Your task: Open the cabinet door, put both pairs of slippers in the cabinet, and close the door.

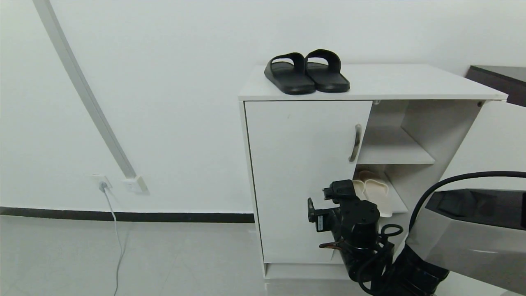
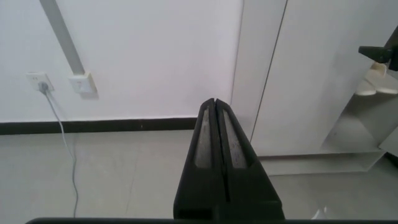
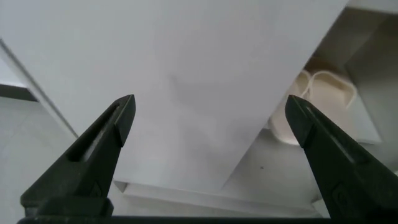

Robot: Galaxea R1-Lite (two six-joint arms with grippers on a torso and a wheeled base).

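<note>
A pair of black slippers [image 1: 306, 72] stands on top of the white cabinet [image 1: 411, 80]. Its left door [image 1: 300, 172] is closed, with a metal handle [image 1: 356, 142]; its right door [image 1: 493, 139] is swung open. A cream pair of slippers [image 1: 374, 191] [image 3: 320, 93] [image 2: 378, 81] lies on the lower shelf inside. My right gripper [image 1: 324, 199] [image 3: 211, 109] hangs open and empty just in front of the closed door [image 3: 186, 68], low and near its handle edge. My left gripper [image 2: 214, 106] is shut on nothing, low over the floor to the cabinet's left.
A wall socket [image 1: 102, 183] with a grey cable [image 1: 117, 242] and a slanted wall conduit [image 1: 78, 82] lie left of the cabinet. Dark furniture [image 1: 501, 80] stands behind on the right. An upper shelf [image 1: 390, 148] inside is bare. Open floor [image 1: 123, 255] lies left.
</note>
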